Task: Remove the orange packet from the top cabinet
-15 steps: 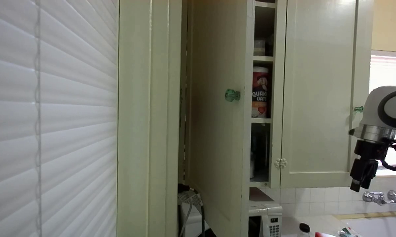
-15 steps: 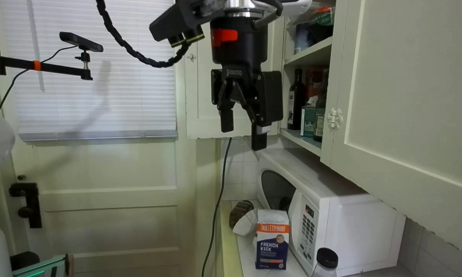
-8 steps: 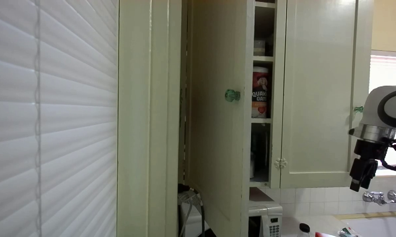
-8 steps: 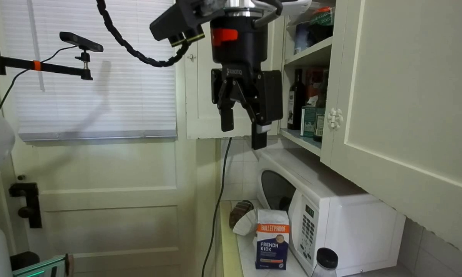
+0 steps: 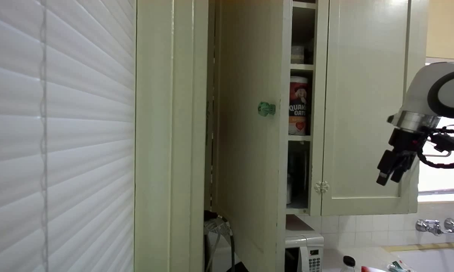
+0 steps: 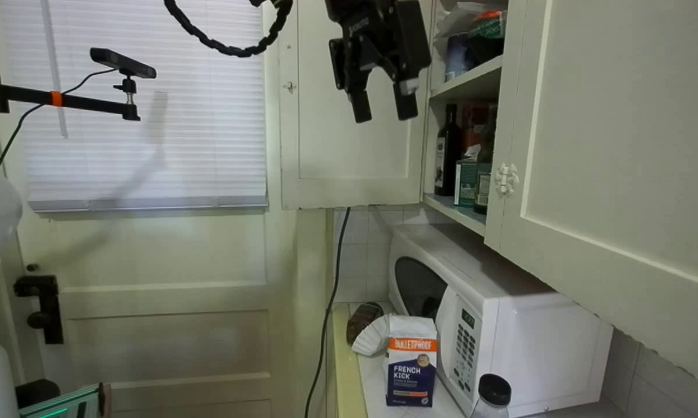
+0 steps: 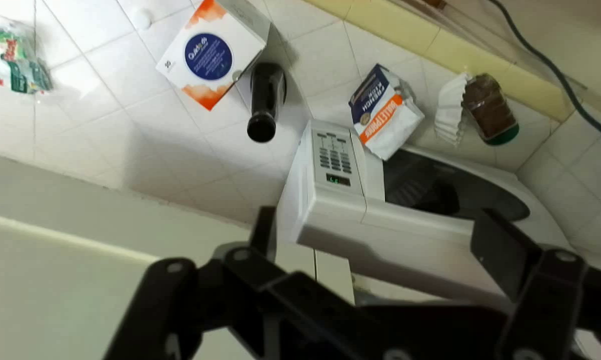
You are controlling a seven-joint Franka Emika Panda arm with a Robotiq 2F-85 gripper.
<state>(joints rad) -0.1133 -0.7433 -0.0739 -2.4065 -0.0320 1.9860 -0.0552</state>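
Observation:
Shelves of the cream-white top cabinet (image 6: 465, 79) show in an exterior view, with bottles, boxes and bags on them. Its swung-out door (image 6: 352, 154) stands behind my gripper (image 6: 384, 113), which hangs in the air left of the shelves, at about the height of the middle shelf board. In another exterior angle the gripper (image 5: 389, 178) is tilted, in front of the closed cabinet door (image 5: 366, 113). Seen from the wrist, the gripper (image 7: 380, 240) has its fingers wide apart with nothing between them. The orange packet is in view on the counter.
Below the cabinet sits a white microwave (image 6: 552, 354). A French Kick coffee bag (image 6: 412, 371) and a black-capped bottle (image 6: 493, 392) stand near it. A white-and-orange box (image 7: 208, 56) is on the counter. The swung-out door's edge (image 5: 285, 151) partly blocks the shelves.
My gripper has risen and tilted, shifting toward the shelves in an exterior view, mostly within the last half second. Its fingers stay apart. The cabinet and the goods have not moved.

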